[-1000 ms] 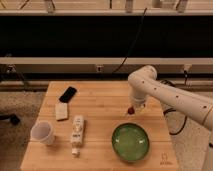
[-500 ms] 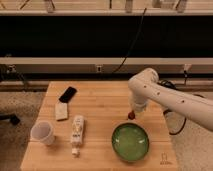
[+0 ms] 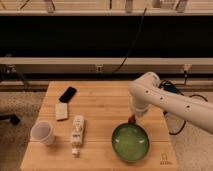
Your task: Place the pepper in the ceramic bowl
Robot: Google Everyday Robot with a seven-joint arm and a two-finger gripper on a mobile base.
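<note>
The green ceramic bowl sits at the front right of the wooden table. My gripper hangs from the white arm just above the bowl's far rim. A small dark-red pepper shows at the gripper's tip, held over the rim. Most of the pepper is hidden by the gripper.
A white cup stands at the front left. A white tube-like packet lies beside it. A pale bar and a black phone lie at the back left. Cables hang behind the table on the right.
The arm has moved toward the front of the table, carrying the pepper from the table's middle right to the bowl's far rim.
</note>
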